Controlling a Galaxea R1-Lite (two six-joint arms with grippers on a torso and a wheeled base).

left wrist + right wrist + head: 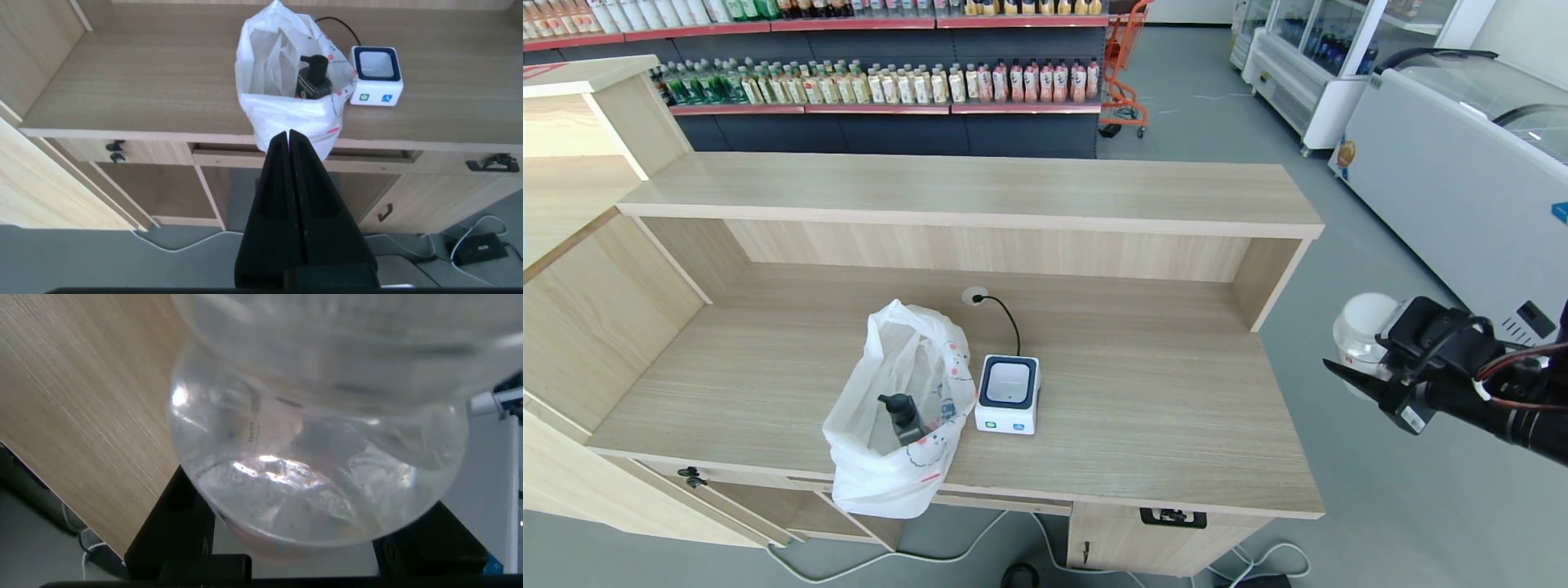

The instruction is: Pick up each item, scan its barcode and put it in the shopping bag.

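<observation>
No text, number or sign is legible. The scanner, well to the left of the right gripper, carries one green and one blue badge on its front, both too small to read. Print on the shopping bag beside it and on the jar within the gripper is illegible.

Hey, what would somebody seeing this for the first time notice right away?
Most striking is the clear jar gripped by the right gripper, held in the air off the right end of the wooden counter. On the counter stands a white shopping bag with a dark pump bottle inside, and a small white scanner sits close beside it on its right.
</observation>
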